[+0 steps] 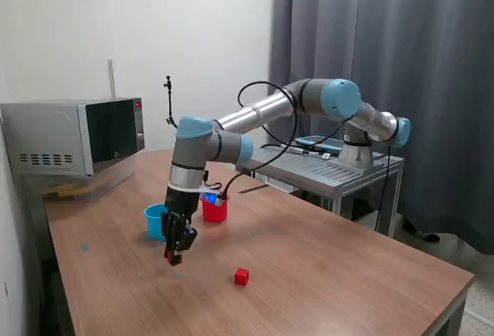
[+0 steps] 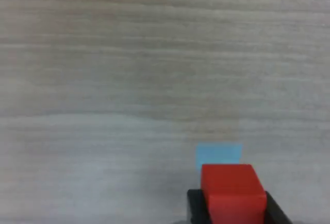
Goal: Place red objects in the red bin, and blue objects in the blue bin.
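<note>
Hand [image 1: 174,256] clamped on red cube [image 2: 232,192] near blue bin [image 1: 156,220]; misplacement risk, red bin [image 1: 214,209] just beyond.

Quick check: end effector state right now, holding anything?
End effector: closed on a red cube, above the table.

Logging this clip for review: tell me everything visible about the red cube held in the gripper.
The red cube is small, bright red, glossy like plastic, with crisp edges and plain faces. The gripper clamps it between black fingers, one on each side. In the exterior view it hangs just above the wooden table, not touching it, in front of the blue cup. The wrist view shows a pale blue patch on the table just past it.
</note>
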